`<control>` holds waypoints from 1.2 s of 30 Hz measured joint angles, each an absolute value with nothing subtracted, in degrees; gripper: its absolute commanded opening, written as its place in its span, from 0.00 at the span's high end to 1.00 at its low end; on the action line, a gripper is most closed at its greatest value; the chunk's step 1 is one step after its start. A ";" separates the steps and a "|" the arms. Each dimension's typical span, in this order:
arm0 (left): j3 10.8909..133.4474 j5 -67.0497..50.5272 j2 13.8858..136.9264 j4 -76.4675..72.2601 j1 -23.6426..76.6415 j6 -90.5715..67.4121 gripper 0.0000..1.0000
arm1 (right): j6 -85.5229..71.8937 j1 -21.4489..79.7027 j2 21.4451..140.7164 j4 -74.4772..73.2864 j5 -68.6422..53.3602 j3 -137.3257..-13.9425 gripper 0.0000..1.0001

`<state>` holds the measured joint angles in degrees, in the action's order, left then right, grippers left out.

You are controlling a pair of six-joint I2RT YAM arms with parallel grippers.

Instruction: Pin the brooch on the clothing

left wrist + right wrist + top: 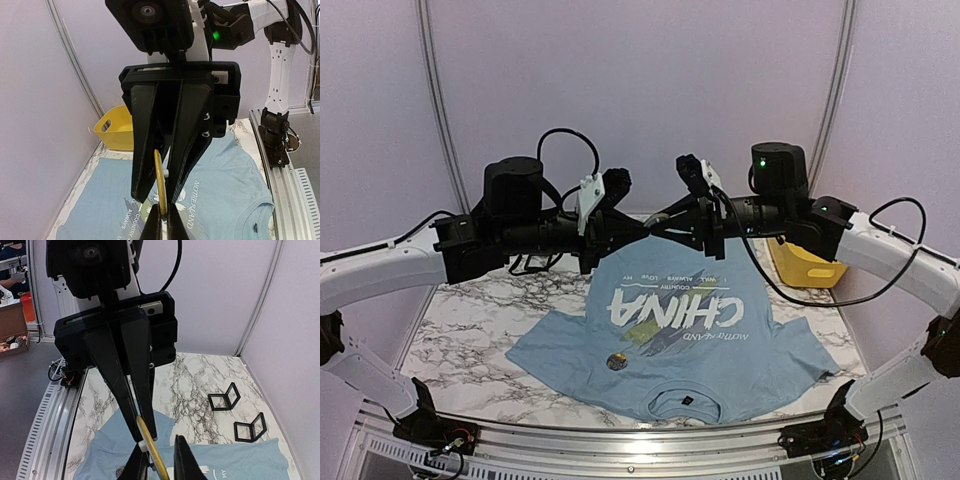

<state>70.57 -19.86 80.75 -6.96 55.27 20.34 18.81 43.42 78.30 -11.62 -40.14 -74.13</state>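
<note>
The light blue T-shirt with white "CHINA" lettering lies flat on the marble table, collar toward the arms; it also shows in the left wrist view and the right wrist view. Both grippers meet tip to tip high above its far hem. My left gripper is shut on the edge of a thin gold disc brooch, held edge-on, with a small white nub on one face. My right gripper straddles the same disc, jaws a little apart; one finger stands clear of it.
A small round dark object lies on the shirt near the collar. A yellow bin stands at the back right. Two black open frame stands sit on the marble at the far left. A metal rail runs along the near edge.
</note>
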 measured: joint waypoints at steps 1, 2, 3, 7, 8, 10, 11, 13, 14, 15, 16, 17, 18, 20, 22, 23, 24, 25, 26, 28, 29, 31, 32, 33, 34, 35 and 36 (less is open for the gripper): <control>70.57 -19.99 80.75 -6.79 55.27 20.45 1.00 | 18.90 43.46 78.39 -11.62 -40.12 -74.13 0.79; 70.57 -20.01 80.77 -6.83 55.27 20.47 1.00 | 19.14 43.48 78.43 -11.60 -40.18 -74.13 0.75; 70.57 -20.16 80.79 -6.76 55.27 20.51 1.00 | 19.16 43.48 78.48 -11.62 -40.14 -74.13 0.72; 70.57 -20.86 80.79 -6.59 55.35 20.62 1.00 | 19.81 43.33 78.52 -11.88 -40.05 -74.43 0.57; 70.57 -21.02 80.77 -6.59 55.37 20.62 1.00 | 20.12 43.27 78.48 -12.03 -40.12 -74.46 0.53; 70.57 -21.56 80.77 -6.37 55.44 20.40 1.00 | 20.95 43.11 78.37 -12.62 -40.62 -74.56 0.46; 70.57 -21.93 80.77 -6.33 55.44 20.14 1.00 | 21.56 43.03 78.30 -13.43 -41.41 -74.81 0.43; 70.89 -22.85 80.77 -6.96 55.46 19.22 1.00 | 23.00 43.13 78.28 -15.31 -43.27 -75.22 0.39; 71.31 -23.20 80.77 -7.03 55.46 18.74 1.00 | 23.97 43.22 78.22 -16.84 -44.38 -75.44 0.37; 71.66 -23.46 80.77 -7.16 55.46 18.41 1.00 | 24.73 43.22 78.02 -18.44 -45.23 -75.66 0.37; 72.23 -23.57 80.77 -7.16 55.46 18.13 1.00 | 25.74 43.22 77.69 -20.08 -46.02 -75.88 0.37; 72.69 -23.62 80.77 -7.16 55.46 17.85 1.00 | 26.22 43.20 77.14 -21.26 -46.39 -75.94 0.37; 73.12 -23.77 80.75 -7.09 55.46 17.43 1.00 | 26.61 43.11 76.42 -22.26 -46.52 -75.94 0.38; 73.47 -24.05 80.68 -7.07 55.46 16.95 1.00 | 26.83 42.85 74.70 -23.44 -46.44 -75.94 0.43; 73.47 -24.47 80.62 -6.83 55.46 16.75 1.00 | 26.70 42.59 72.99 -23.64 -46.35 -75.94 0.50; 73.47 -24.58 80.62 -6.59 55.46 16.69 1.00 | 26.48 42.46 72.29 -23.53 -46.17 -75.94 0.54; 73.47 -24.64 80.62 -6.15 55.46 16.67 1.00 | 26.15 42.26 71.81 -23.38 -45.95 -75.94 0.59; 73.47 -24.73 80.62 -5.89 55.46 16.67 1.00 | 25.80 42.17 71.64 -23.18 -45.71 -75.96 0.65; 73.47 -24.91 80.60 -5.63 55.46 16.67 1.00 | 25.34 42.06 71.64 -22.92 -45.34 -76.05 0.69; 73.47 -25.06 80.55 -5.23 55.46 16.64 1.00 | 24.47 42.02 71.94 -22.52 -44.60 -76.07 0.77; 73.47 -25.10 80.53 -5.04 55.46 16.62 1.00 | 23.94 42.00 72.25 -22.39 -44.34 -76.18 0.79; 73.47 -25.26 80.51 -4.75 55.46 16.49 1.00 | 23.03 41.93 73.14 -22.02 -43.92 -76.66 0.82; 73.47 -25.34 80.51 -4.69 55.46 16.47 1.00 | 22.59 41.91 73.60 -21.78 -43.83 -76.95 0.82; 73.47 -25.45 80.51 -4.64 55.46 16.45 1.00 | 22.28 41.87 73.95 -21.41 -43.79 -77.10 0.83; 73.47 -25.47 80.51 -4.64 55.46 16.45 1.00 | 22.06 41.87 74.08 -21.21 -43.81 -77.12 0.85; 73.49 -25.47 80.51 -4.60 55.46 16.45 1.00 | 21.85 41.87 74.22 -21.08 -43.83 -77.12 0.89; 73.49 -25.45 80.51 -4.60 55.46 16.45 1.00 | 21.54 41.87 74.26 -20.93 -43.90 -77.12 0.92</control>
<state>73.49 -25.45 80.51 -4.60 55.46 16.45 21.54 41.87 74.26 -20.93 -43.90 -77.12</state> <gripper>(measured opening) 0.007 0.155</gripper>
